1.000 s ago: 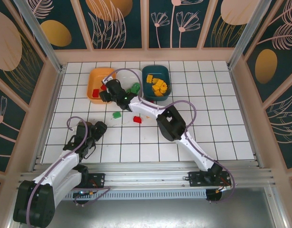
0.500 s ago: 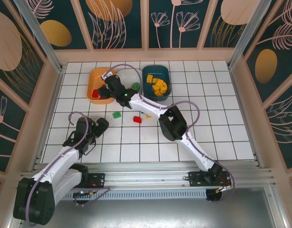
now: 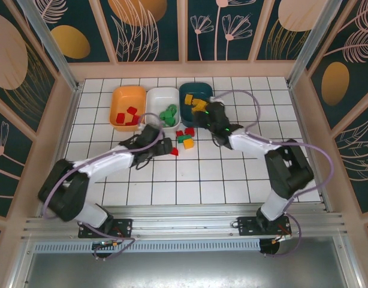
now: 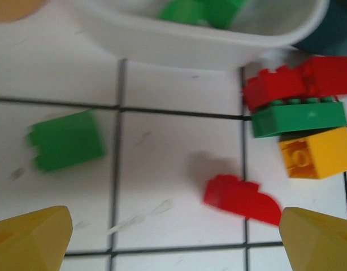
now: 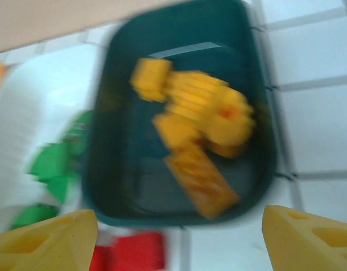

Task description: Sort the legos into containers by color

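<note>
**Loose bricks crowd the gap between two open pincers**

We start at the left, where the orange tray (image 3: 125, 96) holds a few red bricks (image 3: 131, 111). Near it, the left pincer (image 4: 173, 243) hangs low over the tabletop (image 3: 214, 180) with its jaws spread wide and nothing between them. A loose green brick (image 4: 66, 140) lies toward the left of its wrist view; it is blocky, and its studs seem to face left there. Nearer the right side lies a lone red brick (image 4: 241, 199). Its long axis runs across that view and dips slightly to the right, so it is roughly in line with the jaws' closing path. We judge that to be the main hazard. Closing from here would catch the brick end to end and off-centre, and one finger may shove or spin it away rather than trap it.

Just beyond, the white tray (image 4: 207, 48) carries green bricks (image 4: 187, 10). Beside its corner four bricks sit touching: two red ones (image 4: 298, 82), a long green one (image 4: 300, 117) lying across the view, and a yellow one (image 4: 315, 151). A reach for any one of them may drag its neighbours along and drop a wrong colour into a tray.

Further right, the dark teal tray (image 5: 128, 164) holds the yellow-orange bricks (image 5: 196, 130). The right pincer (image 5: 176, 240) hovers at its near rim, jaws wide apart and empty as far as the blurred wrist view lets us tell. Both arms crowd the same cluster, so we see a risk of them knocking together.
</note>
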